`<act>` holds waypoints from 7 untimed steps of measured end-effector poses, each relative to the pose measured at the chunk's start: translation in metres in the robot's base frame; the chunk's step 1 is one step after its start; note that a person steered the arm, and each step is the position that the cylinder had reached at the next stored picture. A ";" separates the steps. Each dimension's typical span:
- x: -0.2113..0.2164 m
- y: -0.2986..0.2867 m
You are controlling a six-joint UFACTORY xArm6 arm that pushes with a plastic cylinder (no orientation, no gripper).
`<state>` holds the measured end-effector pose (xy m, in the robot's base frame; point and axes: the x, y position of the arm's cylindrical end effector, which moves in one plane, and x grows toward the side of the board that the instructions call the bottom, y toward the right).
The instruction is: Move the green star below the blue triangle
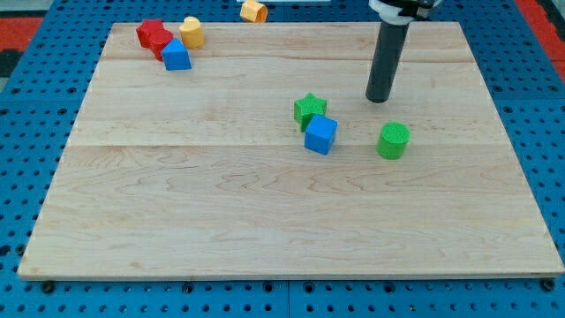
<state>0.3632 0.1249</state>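
Note:
The green star [309, 110] lies near the board's middle, touching the blue cube [320, 134] just below and to its right. The blue triangle [176, 56] sits at the view's top left, beside the red block [154, 36] and a yellow block [192, 32]. My tip [379, 99] rests on the board to the right of the green star, a clear gap apart, and above the green cylinder [393, 140].
A second yellow block [254, 11] lies off the wooden board [265, 221] at the view's top, on the blue perforated base. The red, yellow and blue blocks at top left form a tight cluster.

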 end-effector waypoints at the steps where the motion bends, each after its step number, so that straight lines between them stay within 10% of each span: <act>1: 0.027 -0.029; 3: 0.034 -0.189; 7: 0.025 -0.232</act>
<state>0.3885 -0.1071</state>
